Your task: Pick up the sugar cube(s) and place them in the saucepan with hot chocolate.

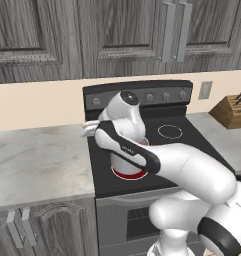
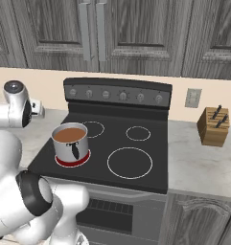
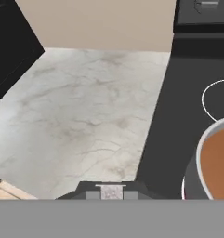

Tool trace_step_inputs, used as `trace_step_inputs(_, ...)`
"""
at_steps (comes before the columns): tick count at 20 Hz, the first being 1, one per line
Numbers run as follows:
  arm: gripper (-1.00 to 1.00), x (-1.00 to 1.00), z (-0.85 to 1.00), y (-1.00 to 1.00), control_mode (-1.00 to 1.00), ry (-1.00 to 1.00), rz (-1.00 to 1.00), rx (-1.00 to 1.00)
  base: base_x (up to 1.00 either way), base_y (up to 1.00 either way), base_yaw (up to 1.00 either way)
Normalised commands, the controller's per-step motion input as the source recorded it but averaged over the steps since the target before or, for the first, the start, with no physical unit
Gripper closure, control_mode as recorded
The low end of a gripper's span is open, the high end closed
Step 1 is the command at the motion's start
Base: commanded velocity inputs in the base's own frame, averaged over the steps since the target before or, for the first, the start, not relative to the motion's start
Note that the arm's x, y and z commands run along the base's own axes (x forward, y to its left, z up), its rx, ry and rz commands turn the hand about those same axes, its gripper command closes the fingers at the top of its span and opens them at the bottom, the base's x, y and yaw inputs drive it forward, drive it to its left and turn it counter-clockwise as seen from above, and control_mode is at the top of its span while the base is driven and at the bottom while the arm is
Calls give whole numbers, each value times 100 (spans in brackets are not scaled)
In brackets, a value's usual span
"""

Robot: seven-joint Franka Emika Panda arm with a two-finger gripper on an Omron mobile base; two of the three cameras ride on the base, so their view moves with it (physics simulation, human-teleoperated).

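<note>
The saucepan with hot chocolate [image 2: 70, 143] is a small steel pan with brown liquid, standing on the stove's front left burner, which glows red. In the left base view the arm hides most of the saucepan [image 1: 128, 169]. My gripper [image 3: 111, 187] is shut on a tiny pale grey sugar cube [image 3: 111, 192] pinched between the dark fingertips. The hand [image 1: 89, 128] hangs over the marble counter just left of the stove's edge. In the hand view the saucepan [image 3: 214, 162] lies a short way to the right.
The black stove [image 2: 136, 165] has other burners with nothing on them. Marble counter [image 1: 37, 160] stretches left of it. A wooden knife block [image 2: 213, 127] stands on the right counter below a wall outlet [image 2: 192, 97]. Dark wood cabinets hang above.
</note>
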Motion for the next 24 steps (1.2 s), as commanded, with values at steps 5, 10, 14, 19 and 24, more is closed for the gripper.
trace_step_inputs(5, 100, -11, 49, -71, -100, 0, 0, 0, 0, 0, 0)
trace_step_inputs(10, 100, 1, 14, -72, -100, 2, 0, -6, 0, 0, 0)
trace_step_inputs(14, 100, 9, -1, -58, -100, 18, -1, -14, 0, 0, 0)
trace_step_inputs(19, 100, 5, -14, -30, -100, 21, -4, -15, 0, 0, 0)
trace_step_inputs(24, 100, 11, -10, -5, -100, 9, -3, -9, 0, 0, 0)
